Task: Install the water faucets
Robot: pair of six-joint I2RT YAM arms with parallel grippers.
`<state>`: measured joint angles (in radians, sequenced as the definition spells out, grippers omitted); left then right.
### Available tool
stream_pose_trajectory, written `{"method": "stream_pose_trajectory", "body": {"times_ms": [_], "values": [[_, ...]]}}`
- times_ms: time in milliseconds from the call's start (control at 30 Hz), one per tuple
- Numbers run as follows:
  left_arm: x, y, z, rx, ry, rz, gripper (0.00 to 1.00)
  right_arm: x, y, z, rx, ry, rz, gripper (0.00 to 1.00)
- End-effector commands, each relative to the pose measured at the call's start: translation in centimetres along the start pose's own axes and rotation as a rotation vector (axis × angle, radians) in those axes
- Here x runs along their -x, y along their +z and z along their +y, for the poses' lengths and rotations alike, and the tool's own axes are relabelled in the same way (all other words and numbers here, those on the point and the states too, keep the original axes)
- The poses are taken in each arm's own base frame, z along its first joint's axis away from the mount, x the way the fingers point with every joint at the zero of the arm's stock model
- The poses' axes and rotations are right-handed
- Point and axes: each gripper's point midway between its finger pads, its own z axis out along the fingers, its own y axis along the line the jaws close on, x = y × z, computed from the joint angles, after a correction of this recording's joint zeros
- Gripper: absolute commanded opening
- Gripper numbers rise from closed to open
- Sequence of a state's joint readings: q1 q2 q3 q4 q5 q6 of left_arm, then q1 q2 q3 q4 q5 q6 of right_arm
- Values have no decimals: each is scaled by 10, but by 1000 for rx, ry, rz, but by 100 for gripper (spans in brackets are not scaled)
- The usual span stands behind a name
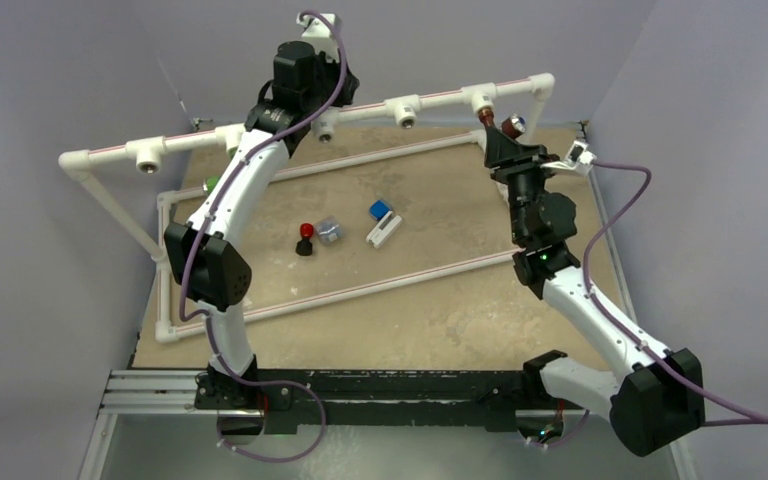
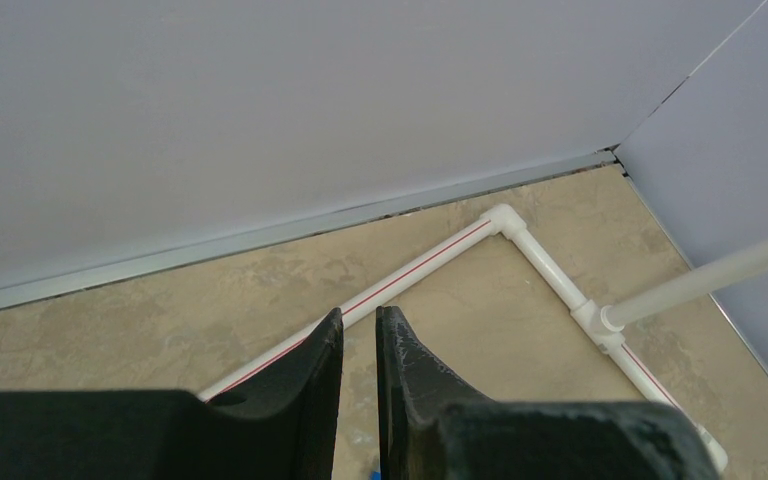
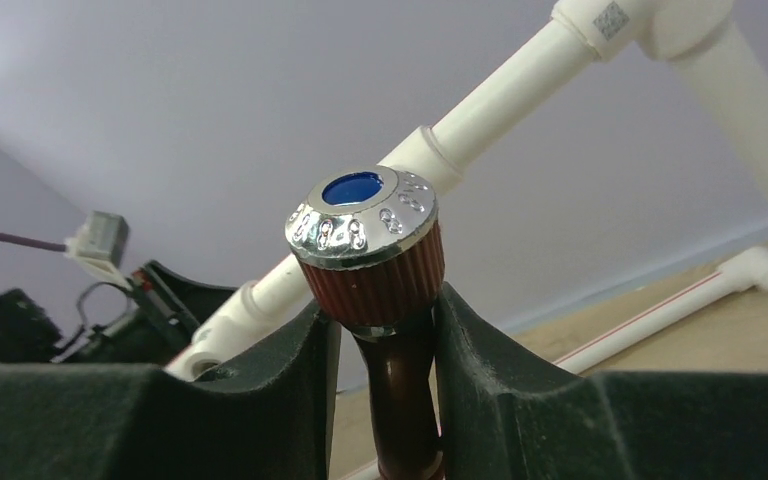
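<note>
Overhead view: the tan table (image 1: 440,300) carries a white pipe frame (image 1: 440,97) whose raised rail crosses the upper part of the frame. The left arm (image 1: 235,185) stretches up to the rail at upper centre, where its own wrist hides its tool. In the wrist view we see the left gripper (image 2: 360,335) closed on nothing, fingers nearly touching, above the frame's lower pipe. The right arm (image 1: 580,303) bends up to the rail's right end, at upper right. The right gripper (image 3: 388,325) clamps the brown faucet (image 3: 375,270) by its stem, beneath the chrome cap; the lower stem is cut off. The green faucet (image 1: 210,183), at left, is mostly hidden behind the left arm, and we cannot tell how it sits.
</note>
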<state>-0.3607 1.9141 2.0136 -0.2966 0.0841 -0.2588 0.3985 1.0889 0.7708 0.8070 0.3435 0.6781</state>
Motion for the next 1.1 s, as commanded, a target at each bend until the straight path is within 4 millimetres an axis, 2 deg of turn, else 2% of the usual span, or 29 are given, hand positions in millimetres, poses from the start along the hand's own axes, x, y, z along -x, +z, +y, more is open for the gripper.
{"method": "stream_pose_trajectory", "body": {"times_ms": [0,367,467,600,767,833,967,1067], "values": [[-111,7,13,35,-13,324,16,-21,-17,41,155,336,142,0],[-111,6,13,30,-15,326,16,-39,-34,56,180,765,288,0],[-110,5,11,27,-16,325,16,-38,-35,61,197,850,302,0],[-108,5,8,10,-24,324,16,-48,-40,64,205,947,369,1],[-107,6,6,1,-43,329,16,-56,-47,62,188,964,417,19],[-107,6,6,0,-51,331,16,-56,-48,59,169,940,410,34],[-106,7,8,3,-60,336,16,-49,-47,56,152,811,375,57],[-105,8,11,12,-63,334,16,-46,-46,52,129,701,355,68]]}}
